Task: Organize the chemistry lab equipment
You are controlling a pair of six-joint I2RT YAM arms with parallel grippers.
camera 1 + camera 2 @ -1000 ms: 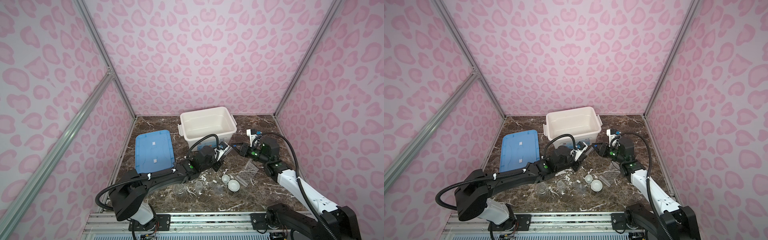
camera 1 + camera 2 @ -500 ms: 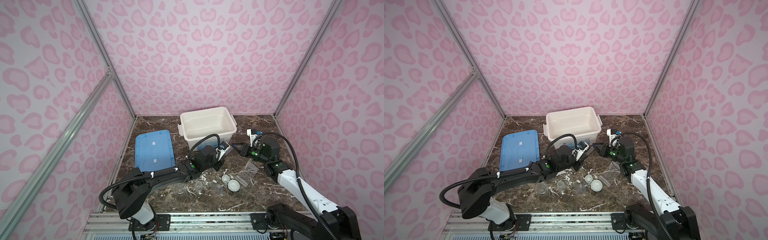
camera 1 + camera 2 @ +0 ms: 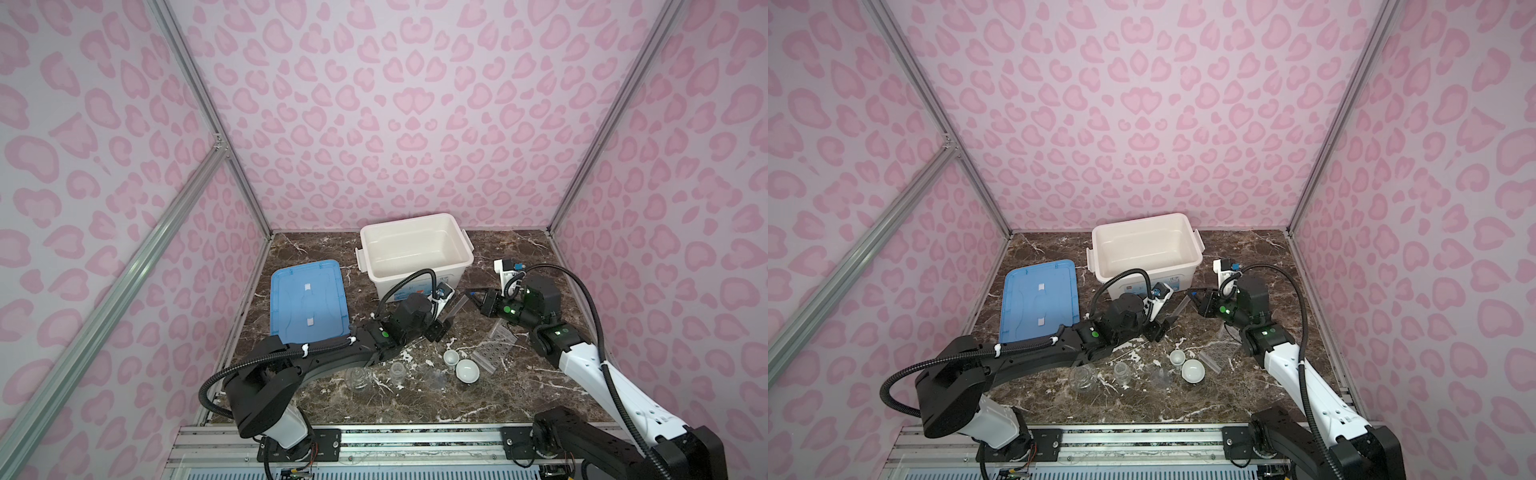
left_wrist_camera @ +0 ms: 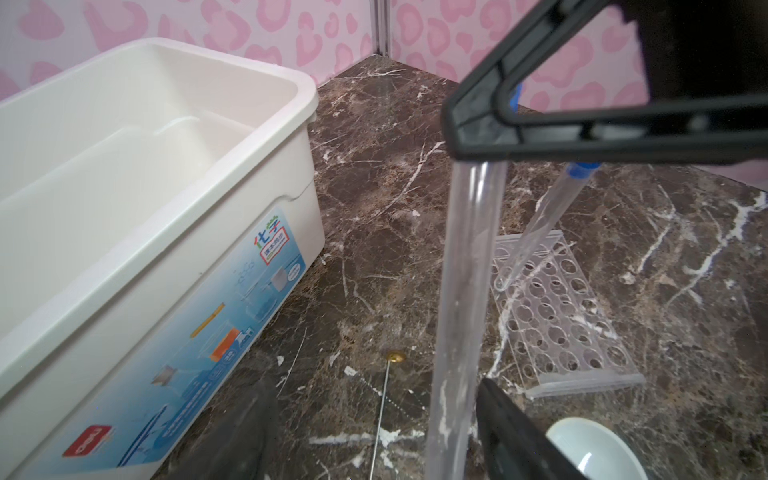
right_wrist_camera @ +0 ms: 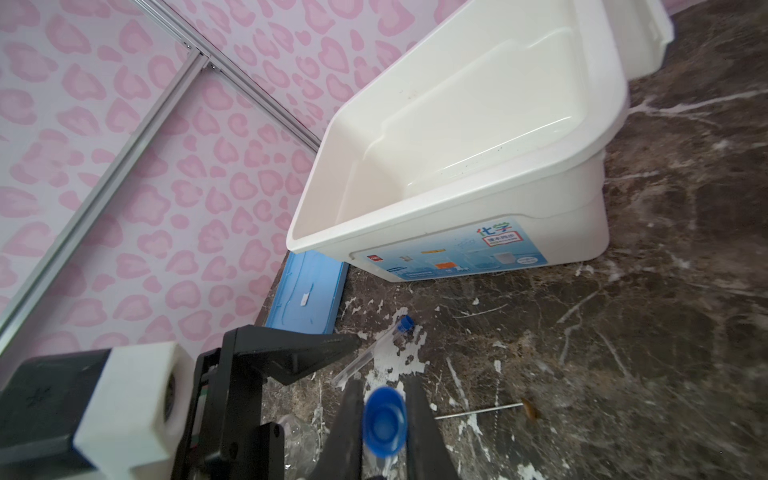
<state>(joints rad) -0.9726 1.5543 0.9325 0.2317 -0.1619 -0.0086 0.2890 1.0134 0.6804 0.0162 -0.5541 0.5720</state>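
Two tools meet on one test tube (image 4: 465, 270): the right tool (image 5: 382, 386) pinches its blue cap, the left tool (image 4: 370, 384) stands open around the clear shaft. The tube's long axis slants left and near; the tube rack (image 3: 496, 348) lies near-right on the counter (image 3: 519, 399), closest to the right arm.

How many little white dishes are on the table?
2. The smaller dish and the larger dish sit side by side on the table, just beside the clear tube rack. None seems hidden.
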